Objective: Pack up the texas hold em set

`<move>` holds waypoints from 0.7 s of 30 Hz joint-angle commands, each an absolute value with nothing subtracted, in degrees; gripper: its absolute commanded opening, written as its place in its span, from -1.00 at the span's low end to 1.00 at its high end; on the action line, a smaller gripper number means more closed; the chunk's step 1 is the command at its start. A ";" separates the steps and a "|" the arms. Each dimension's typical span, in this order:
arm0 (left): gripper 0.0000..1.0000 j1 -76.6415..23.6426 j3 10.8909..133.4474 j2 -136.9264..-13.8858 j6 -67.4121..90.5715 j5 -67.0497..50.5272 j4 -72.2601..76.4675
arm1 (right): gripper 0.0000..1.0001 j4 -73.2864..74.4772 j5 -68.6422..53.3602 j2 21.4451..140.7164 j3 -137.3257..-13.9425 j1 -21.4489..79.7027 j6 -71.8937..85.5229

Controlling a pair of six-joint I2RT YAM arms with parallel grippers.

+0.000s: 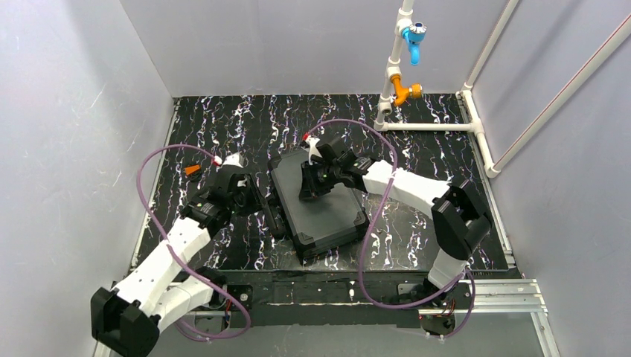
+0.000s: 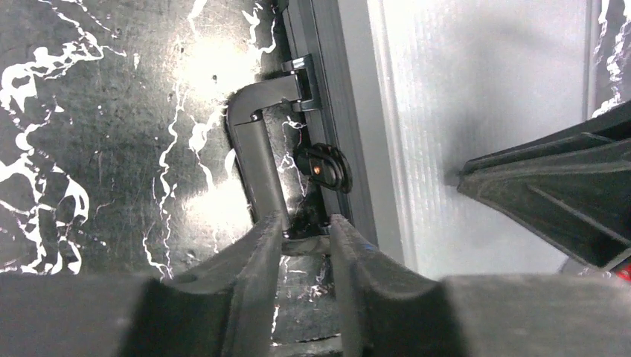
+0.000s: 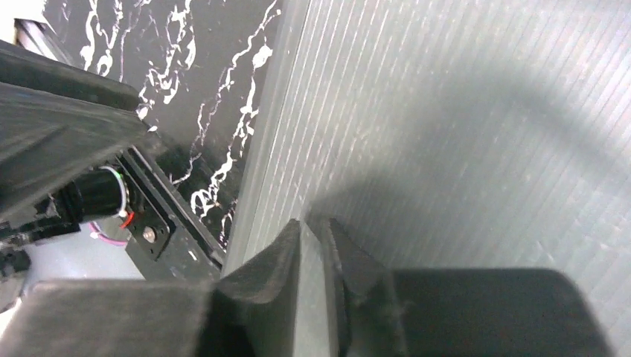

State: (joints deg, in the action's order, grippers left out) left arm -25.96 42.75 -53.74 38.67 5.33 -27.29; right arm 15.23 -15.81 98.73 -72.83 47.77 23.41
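The black hard case (image 1: 327,216) lies closed on the marbled table, lid down, so its contents are hidden. My left gripper (image 1: 249,195) is at the case's left side. In the left wrist view its jaws (image 2: 305,227) are nearly together around the lower leg of the case's black handle (image 2: 257,141), beside a round latch (image 2: 324,167). My right gripper (image 1: 309,190) is shut, with its tips (image 3: 312,223) resting on the ribbed grey lid (image 3: 484,111) near the left edge. A small orange piece (image 1: 193,169) lies on the table, left of the left arm.
A white pipe frame (image 1: 435,126) with a blue valve (image 1: 414,33) and an orange valve (image 1: 405,91) stands at the back right. Grey walls close in the table on three sides. A metal rail (image 1: 484,294) runs along the near edge.
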 commanded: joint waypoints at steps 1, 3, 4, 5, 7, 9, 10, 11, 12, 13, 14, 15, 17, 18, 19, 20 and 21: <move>-0.19 -25.93 48.70 -45.49 33.34 8.88 -35.24 | -0.12 22.95 -10.50 90.80 -76.77 47.72 19.71; -0.11 -25.93 50.44 -43.39 32.33 10.28 -37.38 | -0.02 22.12 -9.20 87.73 -76.78 47.72 19.38; -0.08 -25.93 51.15 -42.39 31.81 10.85 -38.20 | 0.06 21.16 -8.69 85.44 -76.31 47.72 19.31; -0.03 -25.89 51.91 -41.35 31.20 11.31 -38.94 | 0.17 19.96 -8.37 83.34 -75.66 47.72 19.13; 0.06 -25.89 53.11 -39.57 29.95 11.86 -40.24 | 0.36 18.00 -7.32 79.60 -74.41 47.72 18.99; 0.18 -25.94 54.37 -37.83 28.39 12.06 -40.92 | 0.53 16.44 -5.98 76.08 -73.39 47.72 18.90; 0.25 -25.93 54.15 -36.91 27.58 12.28 -41.22 | 0.60 15.79 -5.14 74.39 -72.82 47.72 18.90; 0.35 -25.93 54.21 -35.98 26.80 12.61 -41.44 | 0.65 15.20 -4.15 72.64 -72.23 47.72 18.90; 0.46 -25.94 54.23 -34.99 25.98 13.00 -41.56 | 0.71 14.40 -3.14 70.77 -71.52 47.72 18.90; 0.57 -25.93 54.13 -34.04 25.24 13.35 -41.75 | 0.76 13.56 -2.23 69.25 -70.74 47.72 18.90; 0.66 -25.93 54.02 -33.14 24.44 13.71 -41.88 | 0.82 12.81 -1.29 67.48 -69.92 47.72 18.90; 0.75 -25.93 53.88 -32.22 23.62 14.10 -42.10 | 0.88 12.36 -0.49 65.88 -69.29 47.72 18.86; 0.88 -25.97 53.68 -30.67 22.28 14.64 -42.58 | 0.95 12.25 2.14 63.56 -68.60 47.72 18.81; 0.93 -25.94 53.58 -29.99 21.71 15.01 -42.84 | 0.96 12.23 3.07 62.67 -68.38 47.72 18.83; 0.96 -25.93 53.40 -29.33 21.17 15.27 -43.11 | 0.96 12.23 3.89 61.73 -68.14 47.72 18.81; 0.97 -25.95 53.08 -28.72 20.66 15.46 -43.22 | 0.96 11.98 4.69 60.80 -67.60 47.72 18.81; 0.97 -25.93 52.72 -28.10 20.18 15.63 -43.28 | 0.96 11.76 5.64 60.00 -67.17 47.72 19.05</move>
State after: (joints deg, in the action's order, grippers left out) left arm -25.96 53.49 -30.01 24.14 13.16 -41.29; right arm 14.69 0.05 62.69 -68.79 47.75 19.44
